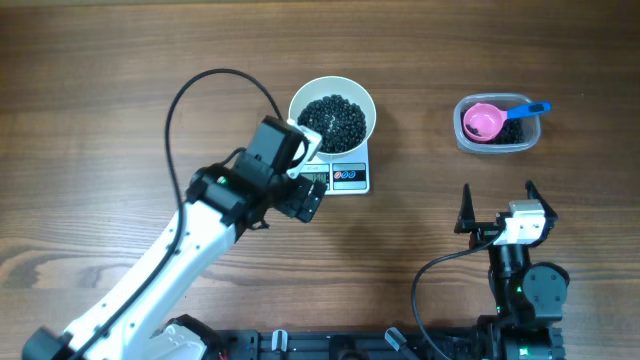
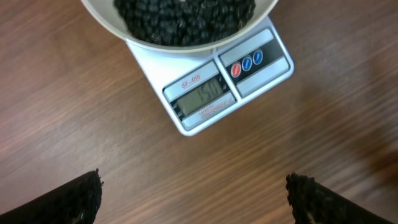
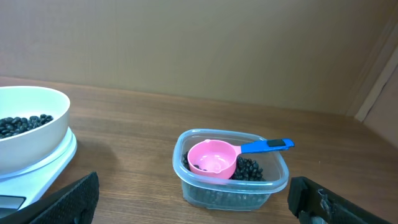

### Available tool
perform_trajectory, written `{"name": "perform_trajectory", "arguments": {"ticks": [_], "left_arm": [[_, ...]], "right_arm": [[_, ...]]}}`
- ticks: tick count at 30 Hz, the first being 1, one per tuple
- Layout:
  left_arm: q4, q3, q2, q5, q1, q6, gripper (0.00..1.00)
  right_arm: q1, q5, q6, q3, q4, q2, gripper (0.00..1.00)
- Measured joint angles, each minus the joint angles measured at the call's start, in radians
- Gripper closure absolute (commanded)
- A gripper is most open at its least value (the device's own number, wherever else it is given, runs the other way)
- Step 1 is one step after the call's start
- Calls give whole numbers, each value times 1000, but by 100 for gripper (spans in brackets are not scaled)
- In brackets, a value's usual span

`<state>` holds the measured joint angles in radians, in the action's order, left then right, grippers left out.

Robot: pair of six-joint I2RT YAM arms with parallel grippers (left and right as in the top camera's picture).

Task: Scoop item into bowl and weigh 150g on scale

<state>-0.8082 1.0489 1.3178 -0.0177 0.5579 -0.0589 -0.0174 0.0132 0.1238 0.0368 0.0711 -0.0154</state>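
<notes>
The white bowl (image 1: 372,112) stands on the small white scale (image 1: 350,177) and holds a heap of black beans, the item (image 1: 335,122). In the left wrist view the scale's display (image 2: 202,96) reads about 150, below the bowl (image 2: 186,45). My left gripper (image 1: 312,170) hovers at the scale's front left corner, open and empty, with bare wood between its fingers (image 2: 81,199). My right gripper (image 1: 497,205) is open near the table's front right, apart from everything. It faces the tub, with the bowl (image 3: 37,140) at the left edge of its view.
A clear plastic tub (image 1: 530,143) at the back right holds more black beans (image 3: 249,169) and a pink scoop (image 1: 482,121) with a blue handle lying in it. A black cable loops over the table behind the left arm.
</notes>
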Motion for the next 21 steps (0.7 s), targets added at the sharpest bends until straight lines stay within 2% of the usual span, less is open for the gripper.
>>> {"name": "perform_trajectory", "arguments": {"ticks": [4, 9, 12, 15, 19, 21], "left_arm": [[-72, -1, -114, 0, -3, 0, 0], [-91, -1, -274, 1, -10, 0, 0], [-80, -3, -369, 26, -59, 0, 0], [27, -34, -490, 58, -148, 2, 0], [308, -208, -658, 76, -281, 64, 0], [401, -296, -725, 76, -336, 111, 0]], "right_arm": [[0, 0, 0, 0, 0, 0, 0], [0, 0, 0, 0, 0, 0, 0], [0, 0, 0, 0, 0, 0, 0], [0, 0, 0, 0, 0, 0, 0], [0, 0, 0, 0, 0, 1, 0], [0, 0, 0, 0, 0, 1, 1]]}}
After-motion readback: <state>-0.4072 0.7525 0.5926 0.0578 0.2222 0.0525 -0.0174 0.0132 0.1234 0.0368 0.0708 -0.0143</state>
